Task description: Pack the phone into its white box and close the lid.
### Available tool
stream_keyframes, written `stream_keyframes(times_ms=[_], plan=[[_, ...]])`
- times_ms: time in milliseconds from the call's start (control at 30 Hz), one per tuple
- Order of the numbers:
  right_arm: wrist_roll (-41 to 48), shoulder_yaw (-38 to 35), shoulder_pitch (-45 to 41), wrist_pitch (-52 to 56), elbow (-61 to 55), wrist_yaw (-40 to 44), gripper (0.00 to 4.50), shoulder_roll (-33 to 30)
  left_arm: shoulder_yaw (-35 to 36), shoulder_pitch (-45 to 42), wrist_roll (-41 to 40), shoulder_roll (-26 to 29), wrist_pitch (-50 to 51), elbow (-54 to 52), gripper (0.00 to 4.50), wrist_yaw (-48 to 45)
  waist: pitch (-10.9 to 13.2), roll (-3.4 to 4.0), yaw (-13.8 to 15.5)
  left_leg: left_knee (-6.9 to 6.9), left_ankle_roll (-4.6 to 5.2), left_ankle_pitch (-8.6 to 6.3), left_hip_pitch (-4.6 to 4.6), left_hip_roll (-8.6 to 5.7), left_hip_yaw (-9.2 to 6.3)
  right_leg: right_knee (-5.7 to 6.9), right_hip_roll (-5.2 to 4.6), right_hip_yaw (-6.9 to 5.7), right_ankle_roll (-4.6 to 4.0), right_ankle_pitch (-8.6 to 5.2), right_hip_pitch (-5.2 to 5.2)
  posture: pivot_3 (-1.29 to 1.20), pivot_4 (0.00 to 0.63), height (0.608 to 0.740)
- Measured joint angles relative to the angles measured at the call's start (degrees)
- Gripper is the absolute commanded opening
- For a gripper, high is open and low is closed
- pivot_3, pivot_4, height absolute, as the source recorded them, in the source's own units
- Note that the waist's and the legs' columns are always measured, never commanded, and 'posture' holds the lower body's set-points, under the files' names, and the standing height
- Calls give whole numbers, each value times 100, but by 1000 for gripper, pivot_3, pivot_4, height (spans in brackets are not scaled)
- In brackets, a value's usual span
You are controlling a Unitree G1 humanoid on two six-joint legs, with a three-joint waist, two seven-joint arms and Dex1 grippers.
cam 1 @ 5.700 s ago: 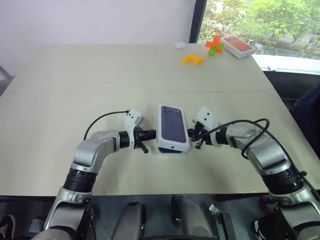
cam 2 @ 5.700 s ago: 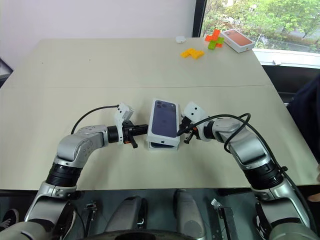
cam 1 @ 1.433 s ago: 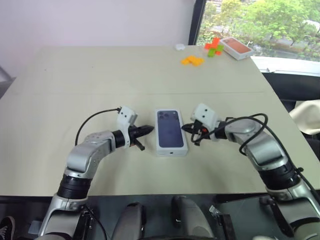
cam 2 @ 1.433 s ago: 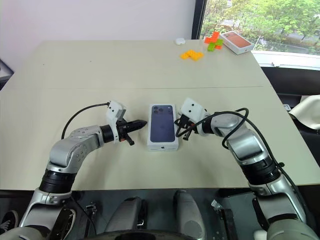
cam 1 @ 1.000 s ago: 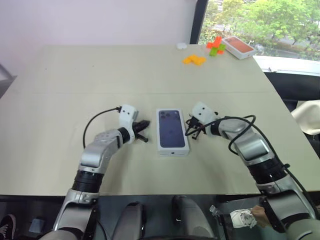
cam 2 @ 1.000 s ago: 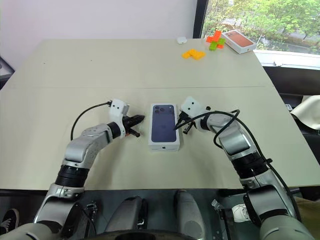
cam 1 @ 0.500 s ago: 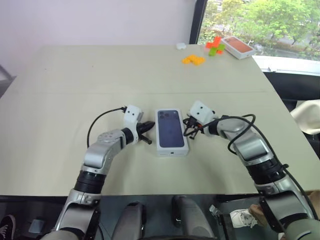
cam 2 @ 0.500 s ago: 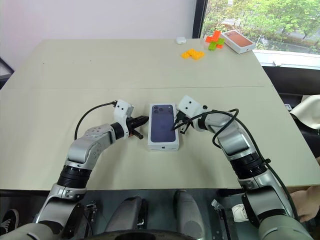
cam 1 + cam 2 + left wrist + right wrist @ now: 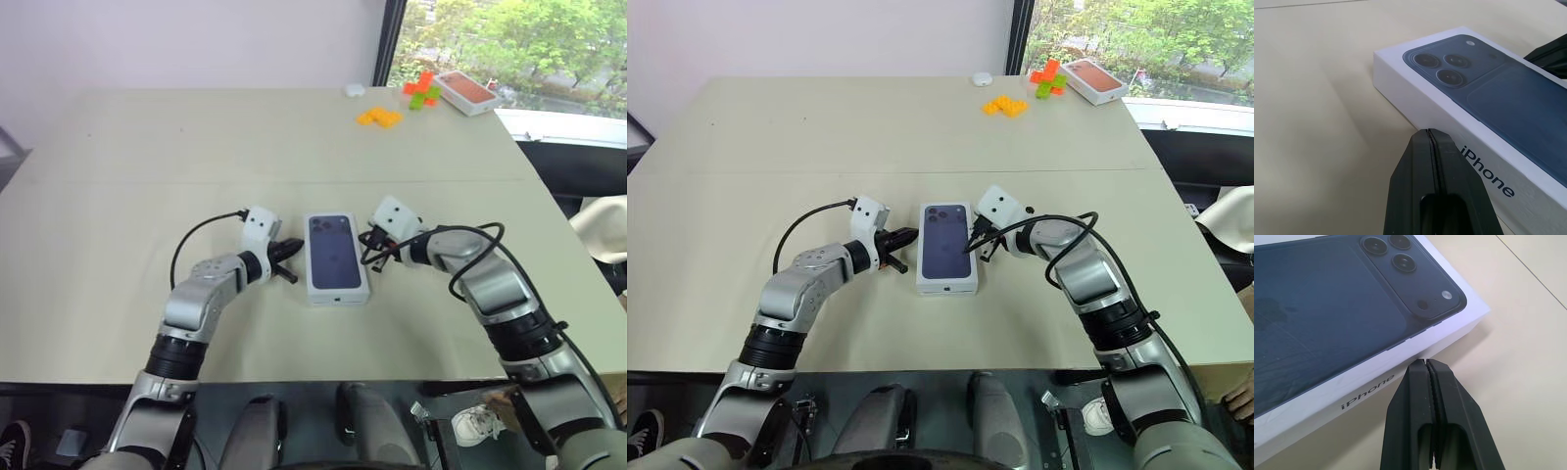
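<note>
The white box (image 9: 336,291) lies closed in the middle of the table. Its lid (image 9: 334,256), printed with a dark blue phone back, sits flat and square on it. The phone is hidden. My left gripper (image 9: 291,251) is shut and empty, with its tip just off the lid's left side wall (image 9: 1469,147). My right gripper (image 9: 367,252) is shut too, its tip close beside the lid's right side wall (image 9: 1352,391), near the printed camera end. I cannot tell whether either tip touches the box.
At the table's (image 9: 147,147) far right corner by the window are an orange-topped box (image 9: 464,91), red and green blocks (image 9: 422,88), yellow blocks (image 9: 377,117) and a small white thing (image 9: 353,90). A beige cloth (image 9: 600,227) shows beyond the right edge.
Several seconds ago the lid sat raised and askew on the box between my grippers; now it lies flat. Over the last second both grippers have kept still beside it.
</note>
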Motion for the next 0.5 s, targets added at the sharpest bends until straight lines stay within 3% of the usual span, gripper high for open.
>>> stream_keyframes(times_ms=[500], plan=[[24, -57, 33, 31, -144, 58, 66, -49, -50, -17, 9, 125, 140, -234, 0, -29, 0, 0, 0, 0, 0, 0, 0, 0, 0, 0, 0, 0, 0, 0, 0, 0, 150, 740]])
